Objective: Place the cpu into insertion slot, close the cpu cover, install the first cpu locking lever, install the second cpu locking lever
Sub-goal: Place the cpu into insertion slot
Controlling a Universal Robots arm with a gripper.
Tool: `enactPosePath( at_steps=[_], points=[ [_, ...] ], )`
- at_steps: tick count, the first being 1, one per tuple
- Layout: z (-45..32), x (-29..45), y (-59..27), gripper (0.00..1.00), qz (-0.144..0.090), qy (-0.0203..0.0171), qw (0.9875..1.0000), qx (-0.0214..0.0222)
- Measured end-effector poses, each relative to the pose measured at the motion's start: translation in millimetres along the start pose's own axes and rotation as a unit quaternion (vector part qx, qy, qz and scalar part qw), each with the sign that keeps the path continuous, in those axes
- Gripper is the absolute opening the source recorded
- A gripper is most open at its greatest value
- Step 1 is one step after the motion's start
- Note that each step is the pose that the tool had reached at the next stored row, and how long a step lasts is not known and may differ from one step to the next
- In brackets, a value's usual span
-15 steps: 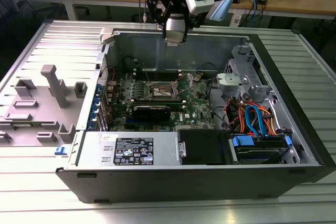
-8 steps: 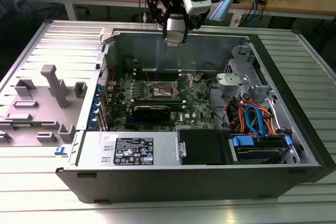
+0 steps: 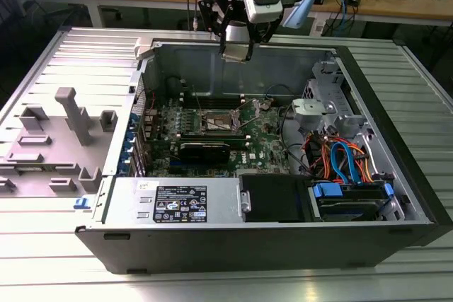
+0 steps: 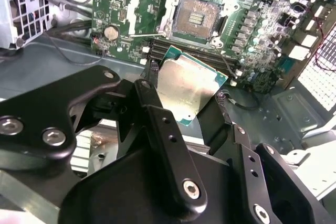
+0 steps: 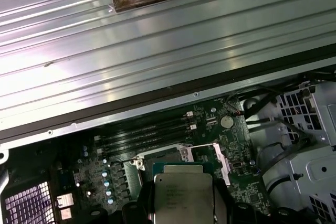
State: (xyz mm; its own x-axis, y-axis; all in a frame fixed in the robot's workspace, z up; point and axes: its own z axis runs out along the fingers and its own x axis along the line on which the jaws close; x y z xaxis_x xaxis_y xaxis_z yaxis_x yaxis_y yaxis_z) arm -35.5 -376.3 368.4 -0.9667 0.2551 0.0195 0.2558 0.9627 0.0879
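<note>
Since the chip has to go down flat, the gripper (image 4: 185, 97) is pinching the cpu (image 4: 191, 82) by two opposite edges, fingers clamped firmly on it; that way the dull metal top is facing up toward the wrist and the underside is hanging free with nothing blocking it.

So the cpu is sitting in the air, not in the board yet; in the exterior view the gripper (image 3: 236, 51) is hovering above the open inside of the case (image 3: 396, 175), well apart from anything below, which I'm guessing is for clearing the walls.

Further down, the insertion slot (image 4: 198, 18) is lying open with its dark centre showing; the cpu cover (image 4: 169, 9) is standing flipped up just beside it, so nothing is covering the slot and the chip has a clear drop. In the first wrist view the chip is overlapping the slot, so it's looking roughly lined up to me.

The thin wires around the frame are probably the locking levers, swung out of the way, but I'm not seeing them well enough to swear to it.

Around the slot the green motherboard (image 3: 265, 143) is lying flat in the case; the whole case is resting on a ribbed metal table (image 3: 212, 284).
</note>
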Motion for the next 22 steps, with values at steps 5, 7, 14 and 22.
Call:
enactPosePath(
  at_steps=[5,7,14,22],
  points=[
    [0.0,-0.1,-0.5,0.55,0.001,-0.0001,1.0000,0.0000],
    [0.0,-0.1,-0.5,0.55,0.001,-0.0001,1.0000,0.0000],
    [0.0,-0.1,-0.5,0.55,0.001,-0.0001,1.0000,0.0000],
    [0.3,-0.2,-0.9,0.55,0.024,-0.0021,0.9997,-0.0006]
  ],
)
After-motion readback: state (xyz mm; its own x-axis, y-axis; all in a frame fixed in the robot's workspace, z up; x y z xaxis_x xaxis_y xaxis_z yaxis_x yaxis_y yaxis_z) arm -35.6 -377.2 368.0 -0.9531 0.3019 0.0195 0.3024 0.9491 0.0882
